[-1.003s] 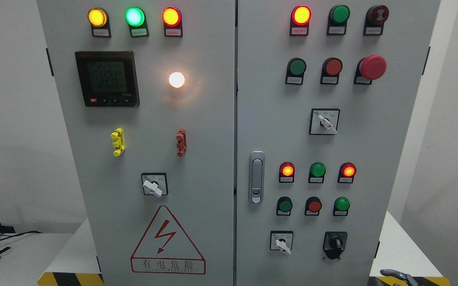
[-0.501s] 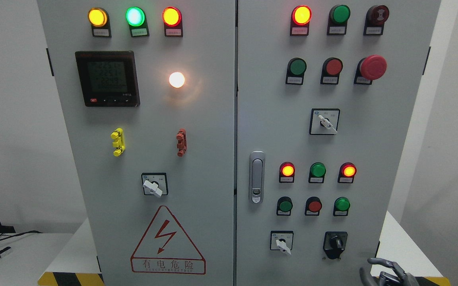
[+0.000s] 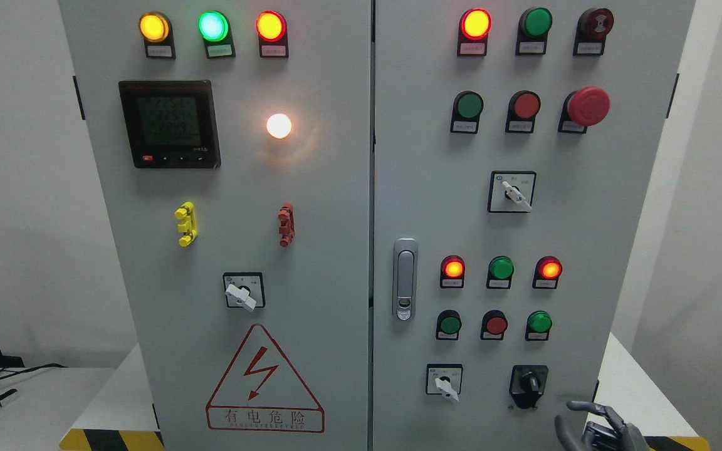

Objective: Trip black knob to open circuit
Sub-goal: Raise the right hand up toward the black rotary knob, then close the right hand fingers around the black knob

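The black knob [image 3: 529, 381] is mounted low on the right door of the grey cabinet [image 3: 361, 188], right of a white selector switch [image 3: 444, 380]. The right hand [image 3: 593, 426] is seen just below-right of it, fingers spread, nothing held, not touching.

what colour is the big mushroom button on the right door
Red: the mushroom button shows best in the head view, upper right.
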Robot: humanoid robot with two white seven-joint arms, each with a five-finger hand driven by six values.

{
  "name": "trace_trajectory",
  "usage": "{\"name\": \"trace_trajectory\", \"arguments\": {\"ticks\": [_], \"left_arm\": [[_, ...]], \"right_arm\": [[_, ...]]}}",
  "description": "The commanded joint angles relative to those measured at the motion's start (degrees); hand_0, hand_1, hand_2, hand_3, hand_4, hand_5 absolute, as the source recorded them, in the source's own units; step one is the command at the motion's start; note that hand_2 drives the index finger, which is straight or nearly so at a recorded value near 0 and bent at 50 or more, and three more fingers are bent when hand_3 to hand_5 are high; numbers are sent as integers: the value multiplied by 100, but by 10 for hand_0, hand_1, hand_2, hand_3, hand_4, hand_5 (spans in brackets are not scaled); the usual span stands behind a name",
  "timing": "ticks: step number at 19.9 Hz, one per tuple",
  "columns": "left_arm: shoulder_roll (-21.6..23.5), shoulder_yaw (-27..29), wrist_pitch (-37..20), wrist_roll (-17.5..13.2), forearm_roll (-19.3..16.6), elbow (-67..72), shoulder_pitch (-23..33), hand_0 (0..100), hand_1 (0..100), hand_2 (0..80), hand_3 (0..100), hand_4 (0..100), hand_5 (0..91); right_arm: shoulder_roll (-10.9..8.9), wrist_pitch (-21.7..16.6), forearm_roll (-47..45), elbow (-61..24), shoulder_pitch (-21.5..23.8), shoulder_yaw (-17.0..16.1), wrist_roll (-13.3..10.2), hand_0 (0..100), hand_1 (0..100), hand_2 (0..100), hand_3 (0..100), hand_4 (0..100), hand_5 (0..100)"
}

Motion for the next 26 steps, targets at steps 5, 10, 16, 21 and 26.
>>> {"name": "trace_trajectory", "arguments": {"ticks": [5, 10, 16, 21, 26], "left_arm": [[2, 0, 2, 1, -176, 0, 0, 120, 389, 0, 0, 0, 0], [-7, 0, 2, 1, -176, 0, 0, 120, 389, 0, 0, 0, 0], [2, 0, 2, 1, -176, 0, 0, 120, 389, 0, 0, 0, 0], [2, 0, 2, 1, -176, 0, 0, 120, 389, 0, 0, 0, 0], [-7, 0, 2, 1, -176, 0, 0, 120, 389, 0, 0, 0, 0]], "right_arm": [[38, -2, 40, 234, -84, 152, -2, 318, 733, 416, 1000, 1000, 945], [38, -2, 40, 278, -207, 152, -2, 318, 729, 417, 1000, 1000, 945], [47, -2, 49, 278, -224, 248, -29, 319, 724, 418, 1000, 1000, 945], [108, 6, 102, 278, -233, 345, -64, 319, 722, 417, 1000, 1000, 945], [126, 6, 119, 304, -321, 345, -64, 320, 722, 418, 1000, 1000, 945]]}}
